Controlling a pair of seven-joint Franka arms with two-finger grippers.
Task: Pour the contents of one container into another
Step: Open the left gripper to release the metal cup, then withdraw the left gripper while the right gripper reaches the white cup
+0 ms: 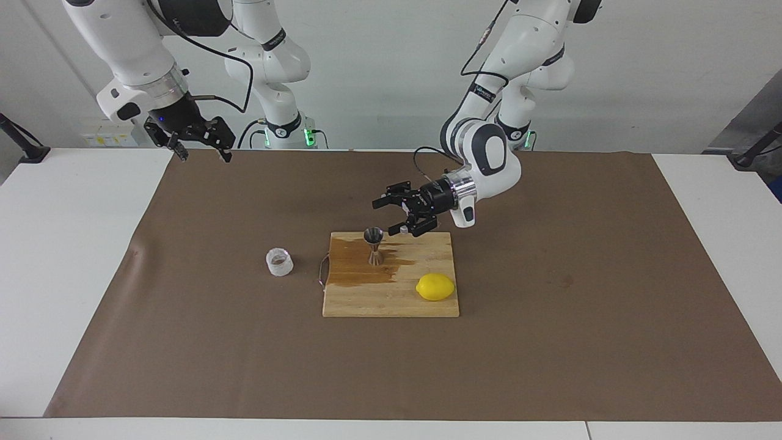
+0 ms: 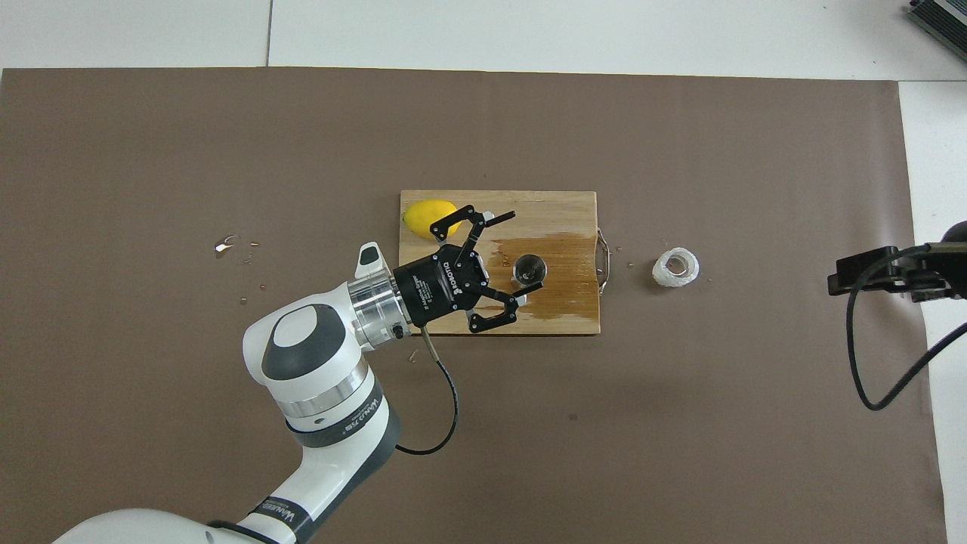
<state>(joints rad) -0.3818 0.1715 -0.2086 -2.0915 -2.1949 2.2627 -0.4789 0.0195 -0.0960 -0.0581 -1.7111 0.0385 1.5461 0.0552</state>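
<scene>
The small clear cup stands upright on the brown mat, beside the cutting board toward the right arm's end; it also shows in the overhead view. The steel jigger stands upright on the wet patch of the wooden board, and shows from above too. My left gripper is open and empty, turned sideways over the board, well above the jigger's rim and apart from it; from above its fingers flank the jigger. My right gripper waits open, raised over the mat's edge.
A yellow lemon lies on the board's corner toward the left arm's end. The board has a metal handle on the cup's side. Water drops lie on the mat toward the left arm's end.
</scene>
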